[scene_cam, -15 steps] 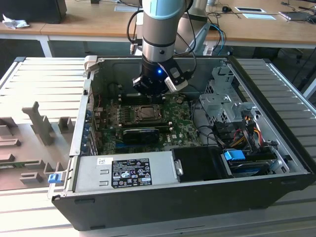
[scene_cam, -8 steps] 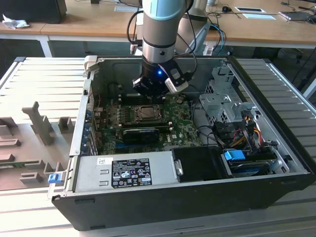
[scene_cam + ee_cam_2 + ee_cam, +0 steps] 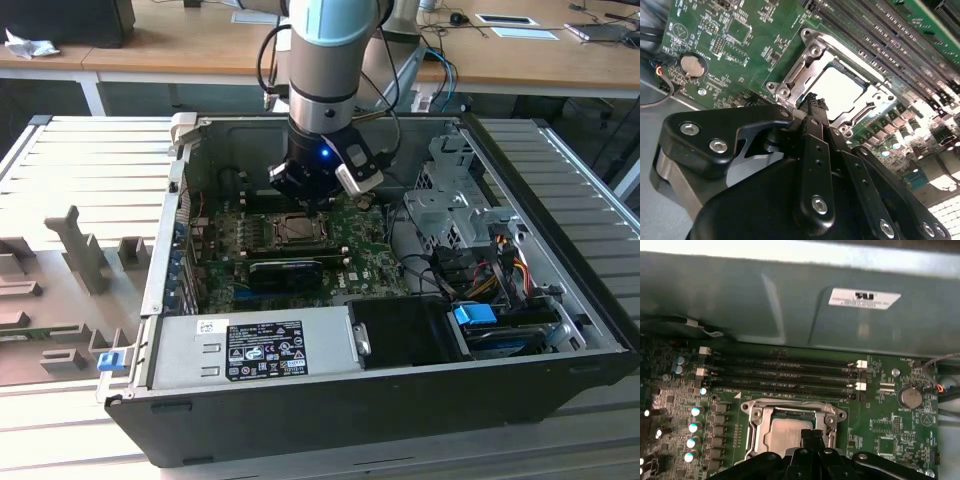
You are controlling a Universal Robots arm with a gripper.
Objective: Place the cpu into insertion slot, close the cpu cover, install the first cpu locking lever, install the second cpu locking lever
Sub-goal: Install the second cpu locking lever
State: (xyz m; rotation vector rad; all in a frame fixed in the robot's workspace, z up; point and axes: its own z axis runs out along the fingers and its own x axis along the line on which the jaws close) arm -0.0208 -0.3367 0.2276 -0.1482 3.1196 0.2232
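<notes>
We see an open computer case (image 3: 560, 330) on a slatted grey table (image 3: 60, 170), desks behind. At its green board's (image 3: 225, 240) middle, the cpu (image 3: 840, 90) lies flat in the insertion slot (image 3: 756, 415), the cpu cover (image 3: 805, 62) down around it. The gripper (image 3: 815, 102), fingers pressed together, hangs just above. The second wrist view adds a coin battery (image 3: 691, 65).

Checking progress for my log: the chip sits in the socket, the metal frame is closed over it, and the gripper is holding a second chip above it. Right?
Not quite: the gripper holds nothing, its fingers closed together just above the frame, as the second wrist view shows. The chip does sit in the socket with the frame closed over it.
</notes>
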